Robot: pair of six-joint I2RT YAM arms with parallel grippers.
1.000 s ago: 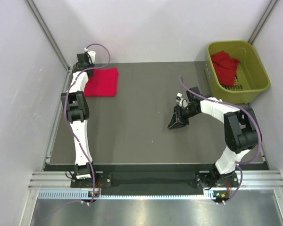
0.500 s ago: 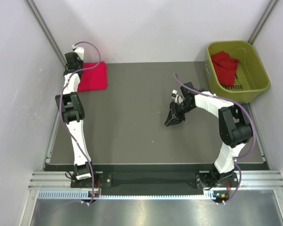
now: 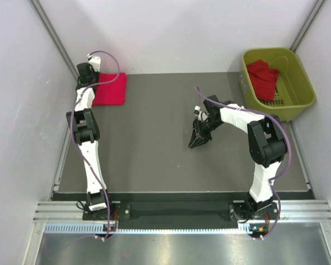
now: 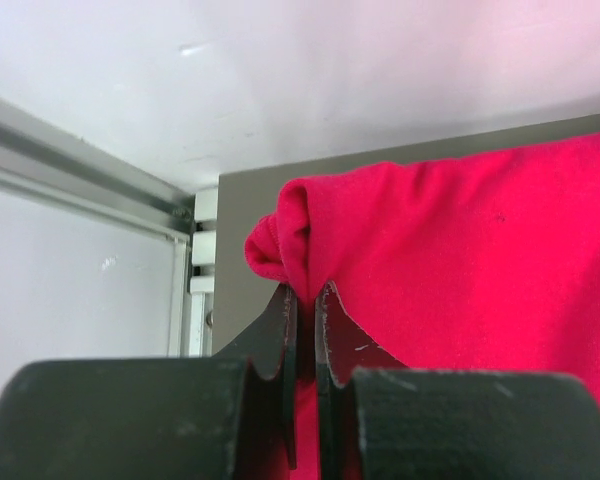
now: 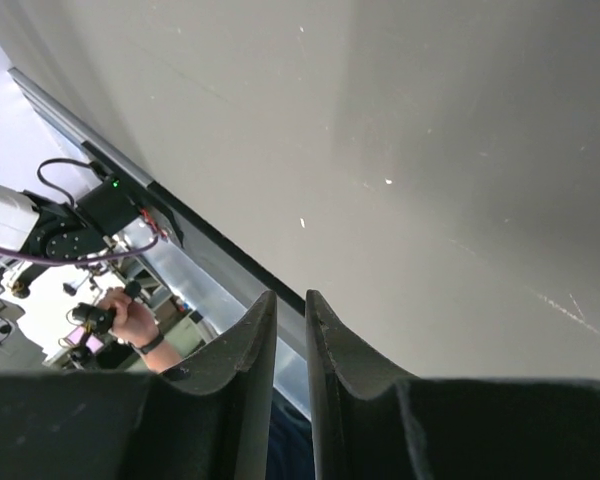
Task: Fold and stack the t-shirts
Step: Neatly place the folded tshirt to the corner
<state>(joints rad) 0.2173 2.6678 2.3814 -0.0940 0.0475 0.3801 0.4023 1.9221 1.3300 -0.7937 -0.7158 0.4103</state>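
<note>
Surface (image 3: 154, 143) is dark and flat, and it carries one garment at its far left corner. A yellow-green basket (image 3: 304, 102) stands off the far right corner.

Folded t-shirt (image 3: 113, 91): bright red and lying flat in a rough rectangle at the far left corner, its left edge bunched into a small roll. Crumpled t-shirt (image 3: 263, 77): same red, heaped unfolded inside the basket.

Left tool (image 4: 302, 300): the jaws are closed almost to touching on the bunched left edge of the folded t-shirt, with a pinch of cloth between them. Right tool (image 3: 197, 142): right of the surface's centre and pointing down at bare surface. Its jaws stand a narrow slit apart with nothing between them. Its tips are clear of the surface.

Handling assessment: the cloth looks thin, light and limp. It will sag and unfold if lifted by one point, and is likely to drag or wrinkle if pushed. The folded t-shirt is best gripped through all its layers at an edge. The crumpled t-shirt needs a pinch on a raised ridge, then a hold at two corners or the shoulders for spreading.
</note>
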